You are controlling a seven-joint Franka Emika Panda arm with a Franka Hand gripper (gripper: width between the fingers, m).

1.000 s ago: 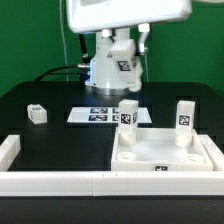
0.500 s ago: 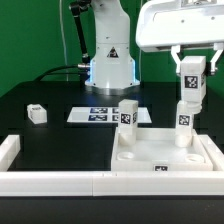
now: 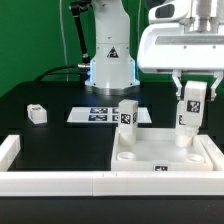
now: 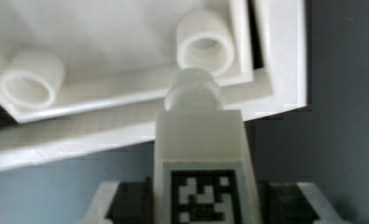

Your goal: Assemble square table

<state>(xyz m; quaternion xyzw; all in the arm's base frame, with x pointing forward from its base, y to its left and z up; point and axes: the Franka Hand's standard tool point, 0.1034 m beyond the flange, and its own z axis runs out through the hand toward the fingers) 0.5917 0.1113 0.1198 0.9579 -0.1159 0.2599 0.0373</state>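
The white square table top (image 3: 165,155) lies at the front on the exterior view's right, rim up, with a tag on its front side. Two white tagged legs stand upright in it, one on the left (image 3: 128,118) and one on the right (image 3: 186,128). My gripper (image 3: 193,96) is shut on a third white tagged leg (image 3: 194,100), held upright just above the top's right side, close to the right standing leg. In the wrist view the held leg (image 4: 200,150) points at the top's corner (image 4: 270,60), where two round white posts (image 4: 207,45) show.
A small white tagged part (image 3: 37,114) lies on the black table at the left. The marker board (image 3: 100,114) lies behind the top. Low white border walls run along the front (image 3: 50,181) and the left (image 3: 8,150). The robot base (image 3: 108,65) stands at the back.
My gripper has moved from the upper middle to the exterior view's right with the leg, then come down toward the top's right side. The standing legs have not moved.
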